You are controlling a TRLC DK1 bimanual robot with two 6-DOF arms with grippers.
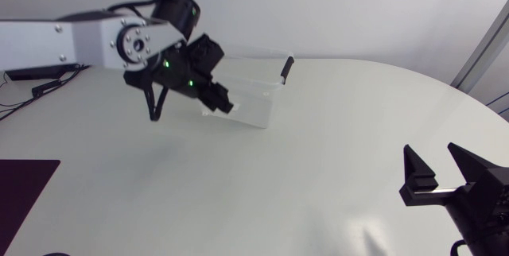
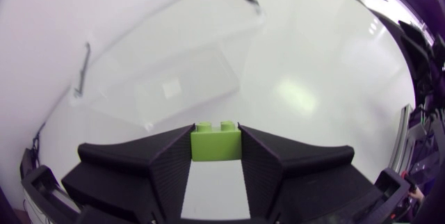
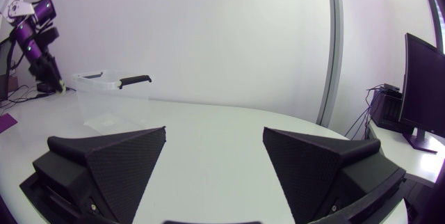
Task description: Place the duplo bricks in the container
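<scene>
Pinching green brick in my left gripper, clear container just ahead; dropping short could bounce it off the rim onto table; right gripper gapes empty

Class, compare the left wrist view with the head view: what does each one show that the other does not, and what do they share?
Only the left wrist view shows the green duplo brick, clamped between the fingers of the left gripper. Only the head view shows the right gripper, open at the right side of the table, and the white links of the left arm. Both show the clear container close to the left gripper, and the white table.
</scene>
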